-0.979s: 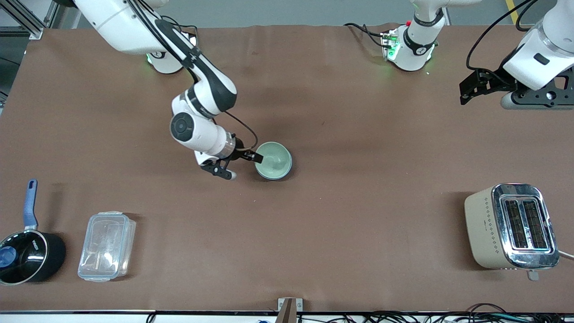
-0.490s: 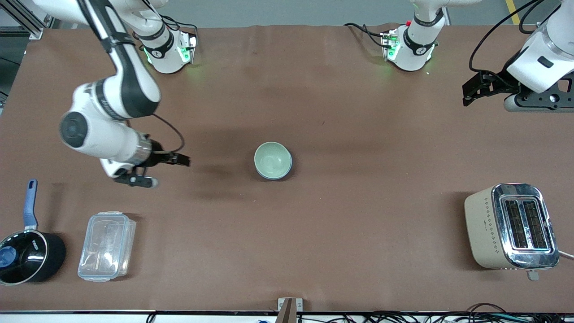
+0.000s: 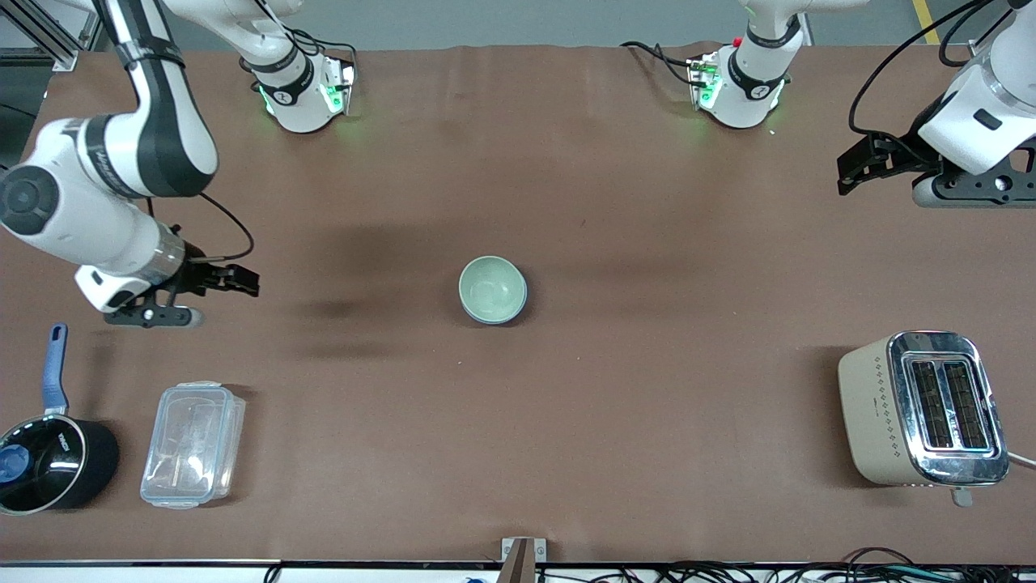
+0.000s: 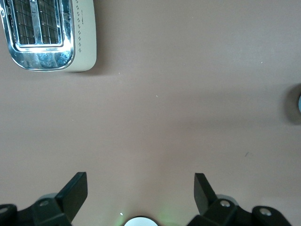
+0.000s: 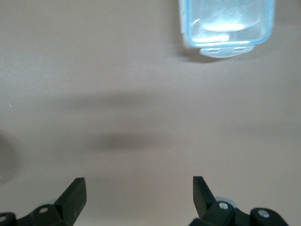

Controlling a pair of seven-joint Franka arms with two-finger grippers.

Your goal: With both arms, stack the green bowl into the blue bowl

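A: Where was the green bowl (image 3: 492, 288)?

B: Mid-worktop (image 3: 647, 405), upright, nested inside the blue bowl (image 3: 522, 306). Only a thin blue crescent of rim showed past the green one, on the side nearer the front camera and toward the left arm's end.

A: Its look?

B: Small, round, pale mint, plain and glossy, hollow facing up. Nothing in it.

A: Right gripper (image 3: 243, 281)?

B: Up in the air over bare worktop at the right arm's end, well apart from the bowls. Fingers (image 5: 75, 193) spread wide with nothing between them. Its wrist view showed brown surface and the clear box (image 5: 226, 23).

A: Left gripper (image 3: 850, 166)?

B: Raised over the worktop at the left arm's end, close to its base. Fingers (image 4: 75, 190) wide apart, holding nothing. Its wrist view took in the toaster (image 4: 47, 34).

A: Other items?

B: Toaster (image 3: 923, 409), cream with a chrome top, at the left arm's end, nearer the front camera than the bowls. Clear box (image 3: 193, 444) and a black pan (image 3: 48, 461) with a blue handle at the right arm's end, side by side and apart, both close to the front edge.
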